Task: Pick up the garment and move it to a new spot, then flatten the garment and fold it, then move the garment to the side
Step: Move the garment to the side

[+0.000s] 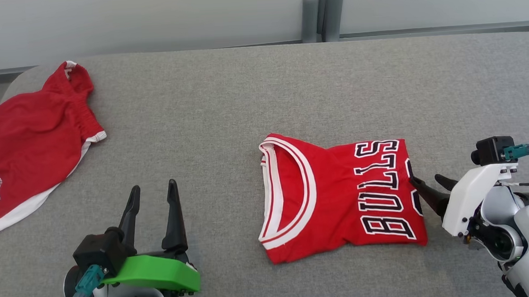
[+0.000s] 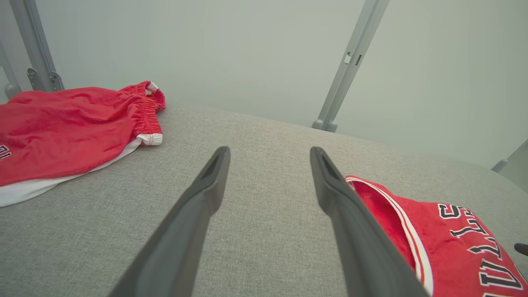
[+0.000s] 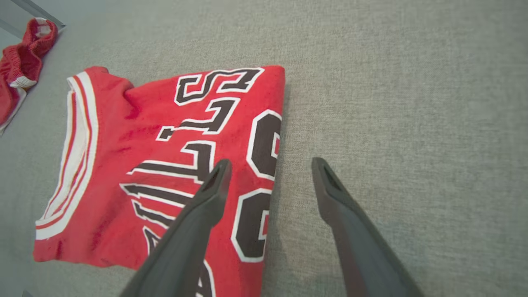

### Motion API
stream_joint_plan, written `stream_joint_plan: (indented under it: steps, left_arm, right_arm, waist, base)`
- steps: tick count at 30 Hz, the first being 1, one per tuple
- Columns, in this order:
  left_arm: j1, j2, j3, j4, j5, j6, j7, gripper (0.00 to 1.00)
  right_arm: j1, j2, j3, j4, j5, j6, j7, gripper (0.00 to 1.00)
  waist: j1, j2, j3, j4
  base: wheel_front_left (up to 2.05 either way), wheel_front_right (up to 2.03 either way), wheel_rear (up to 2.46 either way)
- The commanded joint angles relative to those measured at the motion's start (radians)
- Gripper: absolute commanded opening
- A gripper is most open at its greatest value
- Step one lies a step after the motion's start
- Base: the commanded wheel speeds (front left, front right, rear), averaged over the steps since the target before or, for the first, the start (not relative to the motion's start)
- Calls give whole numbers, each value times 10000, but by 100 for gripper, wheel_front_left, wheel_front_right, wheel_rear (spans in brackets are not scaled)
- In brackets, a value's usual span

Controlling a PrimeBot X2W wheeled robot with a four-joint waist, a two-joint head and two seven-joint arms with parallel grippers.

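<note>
The folded jersey (image 1: 339,194) lies flat on the worktop (image 1: 226,105), near and right of centre. The right hand (image 1: 425,179) is spread wide and empty at its right edge, one finger over the cloth, one over bare worktop. The left hand (image 1: 153,185), near left, gapes empty. Shorts (image 1: 29,142) lie far left.

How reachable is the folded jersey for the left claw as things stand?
Probably yes: the left claw is open, with only bare table between it and the folded jersey. The right claw sits open at the jersey's right edge, out of the way.
</note>
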Motion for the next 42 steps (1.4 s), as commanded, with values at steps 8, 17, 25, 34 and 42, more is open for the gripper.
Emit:
stream_joint_plan:
  steps: [8,17,25,34,42]
  left_arm:
    - [-255,16,34,-28,112,-49,-79,100]
    - [-263,-3,46,25,148,-40,-107,100]
    - [-298,78,-3,-36,193,-41,-83,100]
    - [-474,152,-193,-141,362,-86,36,100]
    - [-795,228,-365,-238,507,-114,257,100]
  right_arm:
    - [-337,132,-197,503,553,1,887,100]
    - [-631,151,168,742,664,2,818,35]
    - [-1034,-153,452,929,398,1,101,0]
    - [-1637,-353,675,1210,173,1,-316,0]
    - [-2274,-558,817,1252,69,1,-393,0]
  waist:
    - [0,100,367,539]
    - [0,100,406,691]
    - [0,100,425,316]
    - [0,100,387,-1187]
    - [0,100,567,-2872]
  base:
    - [0,0,0]
    - [0,0,0]
    - [0,0,0]
    - [0,0,0]
    - [0,0,0]
